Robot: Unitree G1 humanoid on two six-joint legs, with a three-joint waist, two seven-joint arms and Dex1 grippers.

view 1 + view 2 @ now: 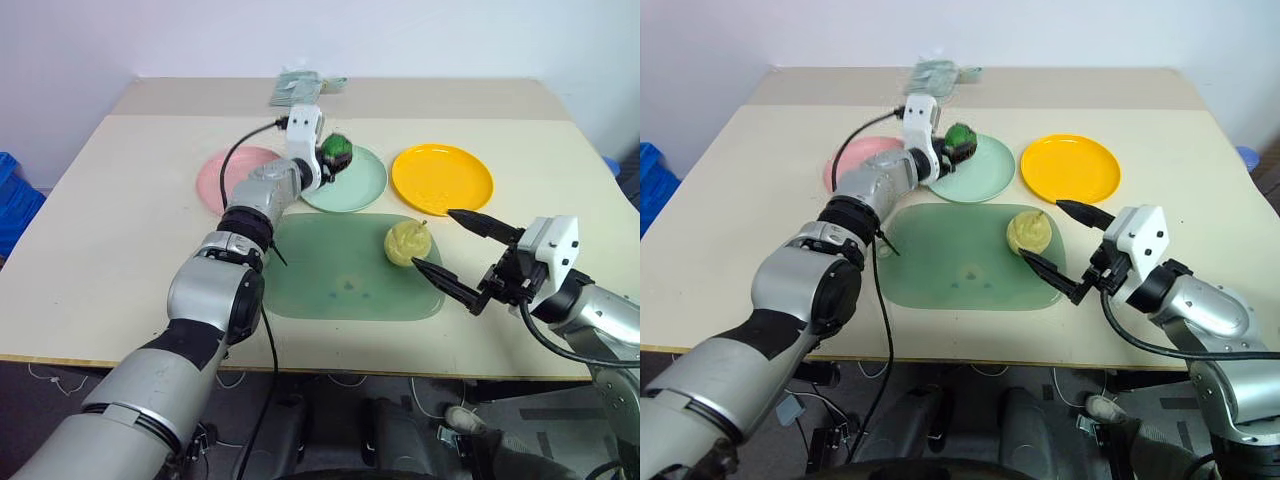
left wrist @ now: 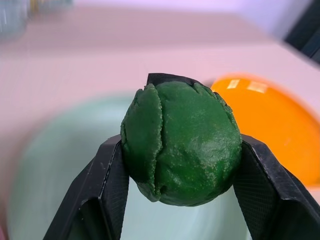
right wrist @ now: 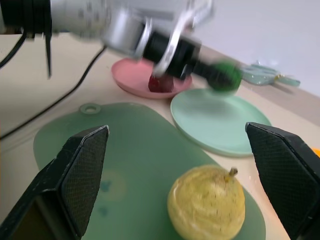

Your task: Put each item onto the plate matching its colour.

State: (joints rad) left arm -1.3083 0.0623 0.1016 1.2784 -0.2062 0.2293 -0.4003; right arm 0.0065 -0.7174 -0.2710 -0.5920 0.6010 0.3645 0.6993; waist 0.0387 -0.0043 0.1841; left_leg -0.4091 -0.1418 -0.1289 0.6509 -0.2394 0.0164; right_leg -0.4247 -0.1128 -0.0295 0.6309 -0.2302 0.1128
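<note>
Right gripper (image 1: 458,245) idled wide open, empty, by the pear (image 1: 408,243); left gripper (image 1: 338,155) pinched the green ball (image 2: 182,145) over the mint plate (image 1: 372,187) at 12 o'clock — best lowered before releasing.

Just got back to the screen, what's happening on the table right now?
The left gripper holds the dark green ball above the mint green plate, not yet set down. The dark red fruit already sits on the pink plate. The pale yellow pear lies on the green mat, with the right gripper open close beside it. The orange-yellow plate has nothing on it.
</note>
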